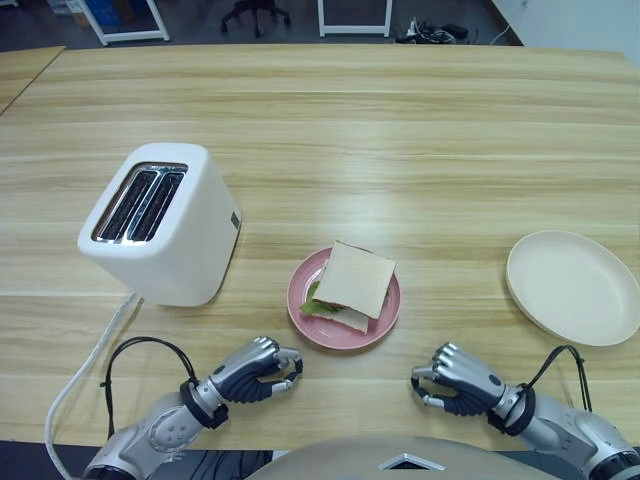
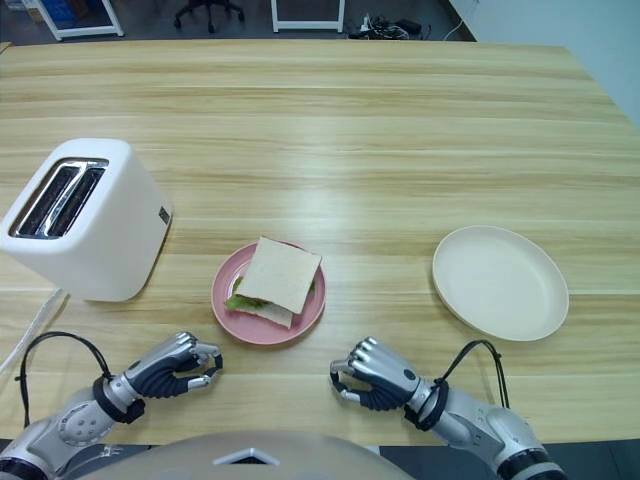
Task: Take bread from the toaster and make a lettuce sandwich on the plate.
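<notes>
Sandwich [image 1: 352, 286] sits assembled on pink plate [image 1: 340, 340], right of toaster [image 1: 165, 225]; lettuce [image 1: 322, 305] protrudes at left edge. Left hand [image 1: 255, 370] and right hand [image 1: 455, 378] rest on table [image 1: 400, 150] just before plate, fingers [image 1: 285, 368] curled, holding nothing. Risk: forward hand sweep strikes plate rim, top slice slides off.

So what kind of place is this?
Probably an office or lab, not a kitchen: a big wooden table with a toaster, and a swivel chair and cables on the floor behind.
</notes>
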You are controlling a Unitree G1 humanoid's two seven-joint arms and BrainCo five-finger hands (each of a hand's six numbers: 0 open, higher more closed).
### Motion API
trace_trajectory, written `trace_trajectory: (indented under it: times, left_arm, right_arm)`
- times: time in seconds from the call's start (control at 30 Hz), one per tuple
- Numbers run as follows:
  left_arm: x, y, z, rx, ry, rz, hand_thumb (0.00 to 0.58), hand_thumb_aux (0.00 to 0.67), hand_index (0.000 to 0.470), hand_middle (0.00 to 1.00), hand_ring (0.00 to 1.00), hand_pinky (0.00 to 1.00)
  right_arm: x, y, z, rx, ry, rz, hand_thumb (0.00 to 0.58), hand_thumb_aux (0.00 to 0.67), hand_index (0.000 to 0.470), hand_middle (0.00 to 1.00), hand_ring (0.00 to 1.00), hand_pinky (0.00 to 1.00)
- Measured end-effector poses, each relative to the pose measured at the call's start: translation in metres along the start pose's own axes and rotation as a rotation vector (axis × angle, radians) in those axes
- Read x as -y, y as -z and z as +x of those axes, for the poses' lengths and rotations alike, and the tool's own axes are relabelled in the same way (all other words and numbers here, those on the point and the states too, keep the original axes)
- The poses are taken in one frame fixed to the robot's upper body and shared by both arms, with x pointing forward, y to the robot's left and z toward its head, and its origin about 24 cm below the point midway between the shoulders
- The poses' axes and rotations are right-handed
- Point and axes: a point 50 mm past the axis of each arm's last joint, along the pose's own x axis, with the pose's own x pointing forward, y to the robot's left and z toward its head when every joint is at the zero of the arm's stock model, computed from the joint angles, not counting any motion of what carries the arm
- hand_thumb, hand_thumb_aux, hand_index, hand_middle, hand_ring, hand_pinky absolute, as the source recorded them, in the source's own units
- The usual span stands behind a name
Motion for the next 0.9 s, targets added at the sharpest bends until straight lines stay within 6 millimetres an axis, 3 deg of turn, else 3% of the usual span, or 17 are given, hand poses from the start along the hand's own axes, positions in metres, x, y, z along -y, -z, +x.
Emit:
trace_trajectory:
  times: [0.17,0.43,0.7,0.9]
  left_arm:
    - [0.007,-0.002,0.021,0.037,0.025,-0.001,0.580,0.670,0.470,1.00,1.00,1.00]
    - [-0.020,0.022,0.108,-0.033,-0.114,0.175,0.580,0.670,0.470,1.00,1.00,1.00]
    - [-0.038,0.038,0.166,-0.155,-0.255,0.202,0.580,0.670,0.470,1.00,1.00,1.00]
    - [-0.038,0.039,0.173,-0.159,-0.325,0.168,0.580,0.670,0.470,1.00,1.00,1.00]
  right_arm:
    - [0.001,0.009,0.031,0.001,0.034,-0.083,0.580,0.670,0.470,1.00,1.00,1.00]
    - [0.032,0.056,0.114,-0.148,0.228,-0.149,0.580,0.670,0.470,1.00,1.00,1.00]
    - [0.051,0.088,0.152,-0.350,0.362,-0.043,0.580,0.670,0.470,1.00,1.00,1.00]
    - [0.053,0.093,0.157,-0.409,0.404,0.026,0.580,0.670,0.470,1.00,1.00,1.00]
